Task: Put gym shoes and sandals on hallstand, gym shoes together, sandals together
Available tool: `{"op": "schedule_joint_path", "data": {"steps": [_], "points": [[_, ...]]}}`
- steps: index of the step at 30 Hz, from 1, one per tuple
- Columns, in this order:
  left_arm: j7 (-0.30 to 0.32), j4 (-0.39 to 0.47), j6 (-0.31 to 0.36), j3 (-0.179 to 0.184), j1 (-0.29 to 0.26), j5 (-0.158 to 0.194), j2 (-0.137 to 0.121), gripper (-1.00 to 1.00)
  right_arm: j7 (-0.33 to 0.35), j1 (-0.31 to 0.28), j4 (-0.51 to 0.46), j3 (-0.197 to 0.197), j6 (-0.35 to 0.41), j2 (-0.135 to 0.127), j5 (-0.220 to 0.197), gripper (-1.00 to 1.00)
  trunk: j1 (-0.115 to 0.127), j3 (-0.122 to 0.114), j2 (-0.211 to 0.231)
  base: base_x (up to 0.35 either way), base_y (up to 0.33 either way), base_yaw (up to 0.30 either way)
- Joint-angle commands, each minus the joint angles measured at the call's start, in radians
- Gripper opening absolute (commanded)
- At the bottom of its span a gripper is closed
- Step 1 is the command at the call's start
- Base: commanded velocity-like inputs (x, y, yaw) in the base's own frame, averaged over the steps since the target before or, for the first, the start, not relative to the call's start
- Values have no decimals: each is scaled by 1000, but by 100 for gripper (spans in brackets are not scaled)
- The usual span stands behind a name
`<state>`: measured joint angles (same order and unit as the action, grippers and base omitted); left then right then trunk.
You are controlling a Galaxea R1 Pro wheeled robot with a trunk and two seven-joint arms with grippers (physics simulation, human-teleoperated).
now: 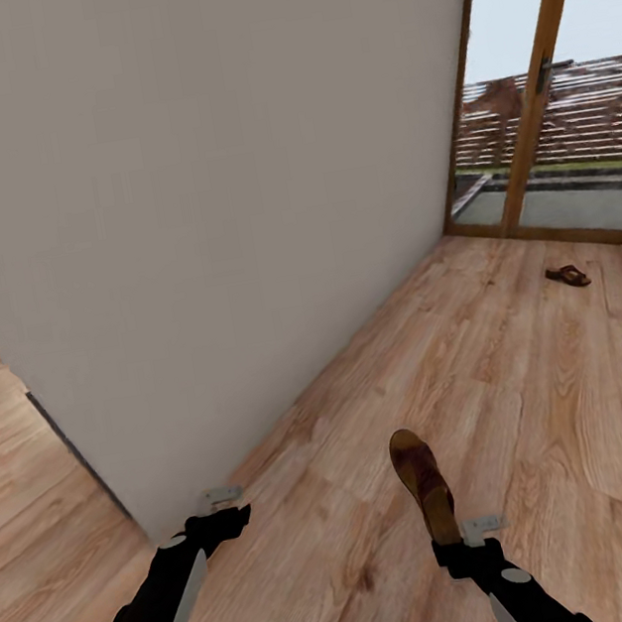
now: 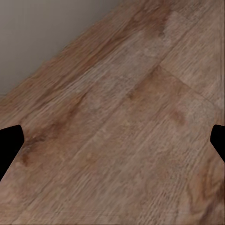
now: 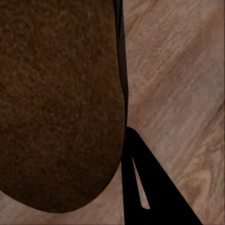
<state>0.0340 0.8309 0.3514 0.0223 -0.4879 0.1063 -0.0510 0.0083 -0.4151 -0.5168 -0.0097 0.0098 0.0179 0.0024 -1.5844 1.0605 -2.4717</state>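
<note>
Two sandals are seen: one [image 1: 423,484] is clamped in the right gripper [image 1: 458,541], one [image 1: 568,275] lies on the floor [image 1: 524,388] near the glass door [image 1: 546,113]; the left gripper [image 1: 221,501] is held apart, empty, beside the wall [image 1: 208,167]

We see the corridor floor [image 1: 524,388] in light brown wood planks w/ darker grain streaks and knots. The wall [image 1: 211,186] is plain grey-white, no pattern. The held sandal [image 1: 423,484] is dark brown, its sole mottled and tan-edged; the second sandal [image 1: 568,275], near the door frame [image 1: 538,84], is dark reddish brown. That frame is warm orange-brown wood. Both arms are black w/ pale grey sections; right gripper [image 1: 457,534] and left gripper [image 1: 219,501] have black fingers.
</note>
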Motion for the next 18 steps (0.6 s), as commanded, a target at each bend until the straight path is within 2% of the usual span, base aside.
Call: {"op": "schedule_joint_path", "data": {"steps": [1,12,18], "points": [[-2,2,6,2,0,10,-1,100,1,-1,0,-1,1,1,-3,-100,0,1,0,284,-167,-291],[-2,2,6,2,0,10,-1,100,1,-1,-2,-1,1,1,-3,-100,0,1,0,284,-165,-292],[-2,2,6,1,0,10,-1,100,1,-1,-2,-1,1,1,-3,-100,0,1,0,284,-68,-293]]}}
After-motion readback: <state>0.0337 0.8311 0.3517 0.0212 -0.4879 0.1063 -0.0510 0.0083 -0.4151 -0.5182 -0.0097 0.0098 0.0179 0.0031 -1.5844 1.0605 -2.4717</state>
